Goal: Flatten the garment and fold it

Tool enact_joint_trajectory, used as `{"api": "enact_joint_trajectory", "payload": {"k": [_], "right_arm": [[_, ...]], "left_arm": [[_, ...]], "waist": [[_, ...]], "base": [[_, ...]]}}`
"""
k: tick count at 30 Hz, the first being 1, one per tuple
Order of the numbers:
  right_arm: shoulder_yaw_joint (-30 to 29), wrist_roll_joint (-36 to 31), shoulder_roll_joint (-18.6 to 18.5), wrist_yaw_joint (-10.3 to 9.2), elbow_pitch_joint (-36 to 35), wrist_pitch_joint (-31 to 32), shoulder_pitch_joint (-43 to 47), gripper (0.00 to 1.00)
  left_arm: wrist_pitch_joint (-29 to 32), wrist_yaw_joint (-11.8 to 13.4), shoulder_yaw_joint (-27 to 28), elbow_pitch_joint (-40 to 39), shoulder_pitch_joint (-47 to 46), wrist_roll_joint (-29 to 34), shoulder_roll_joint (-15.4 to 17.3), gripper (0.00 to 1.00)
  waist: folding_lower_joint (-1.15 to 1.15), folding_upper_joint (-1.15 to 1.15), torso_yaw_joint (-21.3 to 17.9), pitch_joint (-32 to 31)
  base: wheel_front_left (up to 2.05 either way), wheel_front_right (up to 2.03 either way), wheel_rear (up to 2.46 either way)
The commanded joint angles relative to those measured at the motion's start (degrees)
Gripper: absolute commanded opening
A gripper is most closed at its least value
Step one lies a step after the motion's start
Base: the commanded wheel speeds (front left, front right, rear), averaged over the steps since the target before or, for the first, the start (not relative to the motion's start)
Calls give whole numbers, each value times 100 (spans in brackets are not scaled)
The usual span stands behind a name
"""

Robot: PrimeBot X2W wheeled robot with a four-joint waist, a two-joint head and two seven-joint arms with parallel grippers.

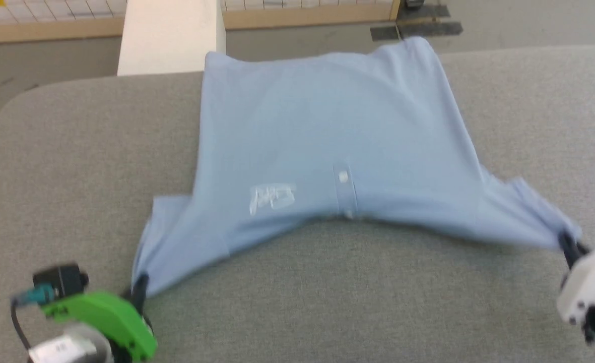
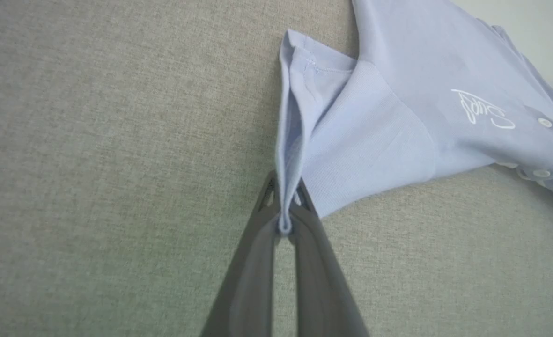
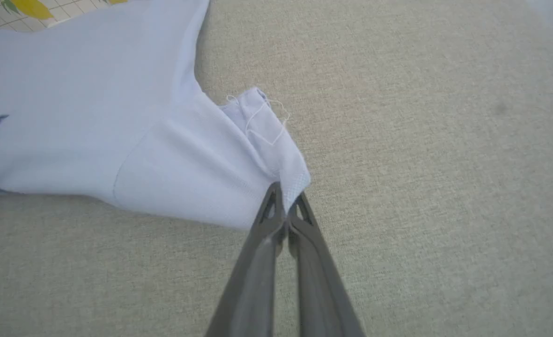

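Note:
The garment [image 1: 327, 136], a light blue shirt with a white script logo and small buttons, lies spread front-up on the grey table [image 1: 327, 302], its hem at the far edge. My left gripper [image 1: 138, 285] is shut on the left sleeve's edge at the lower left. In the left wrist view the garment [image 2: 398, 117] has its sleeve hem pinched between the fingers of the left gripper [image 2: 284, 206]. My right gripper [image 1: 568, 247] is shut on the right sleeve's edge at the lower right. The right wrist view shows the garment [image 3: 117, 131] with its sleeve bunched at the right gripper [image 3: 285, 199].
A cream post [image 1: 171, 35] stands behind the table's far left. Floor [image 1: 529, 25] with a dark mat lies beyond the far edge. A tiled surface [image 3: 4, 14] with yellow shapes shows in the right wrist view. Bare grey table surrounds the shirt.

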Motion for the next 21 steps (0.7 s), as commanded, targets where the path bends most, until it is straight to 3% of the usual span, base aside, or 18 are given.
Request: {"api": "enact_joint_trajectory", "payload": {"k": [1, 6, 12, 21], "right_arm": [[-123, -77, 84, -8, -110, 91, 205, 0], [-673, -231, 374, -8, -319, 419, 862, 0], [-1188, -369, 468, -8, -101, 631, 1291, 0], [-980, -58, 472, -8, 1024, 78, 1328, 0]], "left_arm": [[89, 90, 16, -102, 249, -28, 19, 0], [485, 318, -85, -474, 971, -127, -21, 0], [847, 435, -260, -606, 1418, -183, -11, 0], [776, 286, -401, -559, 1488, -251, -91, 0]], "waist": [[1, 0, 36, -151], [1, 0, 139, -223], [1, 0, 287, -300], [1, 0, 405, -239]], "base": [[0, 0, 0], [0, 0, 0], [0, 0, 0], [0, 0, 0]]}}
